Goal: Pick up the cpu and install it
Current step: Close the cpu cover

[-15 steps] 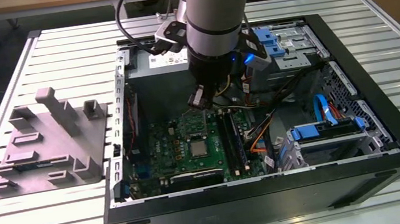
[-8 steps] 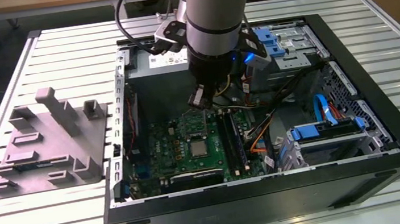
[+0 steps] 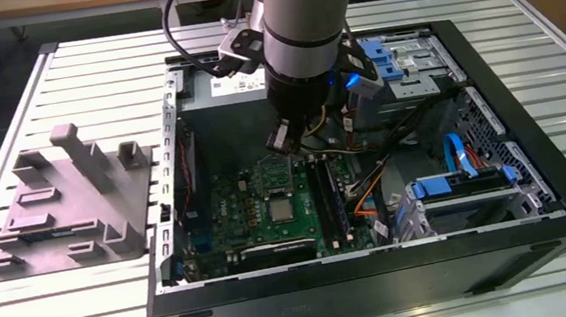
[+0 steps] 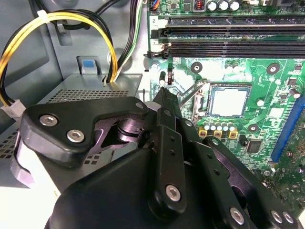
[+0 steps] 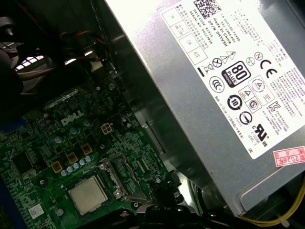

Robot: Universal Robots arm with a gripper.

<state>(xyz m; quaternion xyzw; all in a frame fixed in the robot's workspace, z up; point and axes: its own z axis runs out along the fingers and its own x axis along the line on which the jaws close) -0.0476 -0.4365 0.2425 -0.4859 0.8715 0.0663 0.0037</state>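
the robot arm (image 3: pixel 300 35) reaches down into an open computer case (image 3: pixel 544 175) that lies on a slatted tabletop (image 3: pixel 97 311). the hand (image 3: pixel 283 138) hangs low inside the case, just above the green board (image 3: pixel 267 209), near the board's far edge in the exterior view. in the second wrist view the hand (image 4: pixel 163 88) shows as a black part with its fingers drawn close to a thin tip, and nothing sits between them. it looks shut and it has hold of nothing.

the cpu (image 3: pixel 283 209) is a small flat silver square. it lies in its socket frame (image 4: pixel 206 98) on the green board, flat and level. in the second wrist view the cpu (image 4: pixel 230 101) is near the tip of the hand but apart from it. in the first wrist view the cpu (image 5: pixel 88 195) lies beside the open metal frame.

a grey power box (image 5: pixel 228 81) with stickers sits next to the board. yellow and black wires (image 4: pixel 57 21) curl by it. a grey plastic block (image 3: pixel 68 205) with posts stands on the tabletop at the exterior view's left, outside the case.
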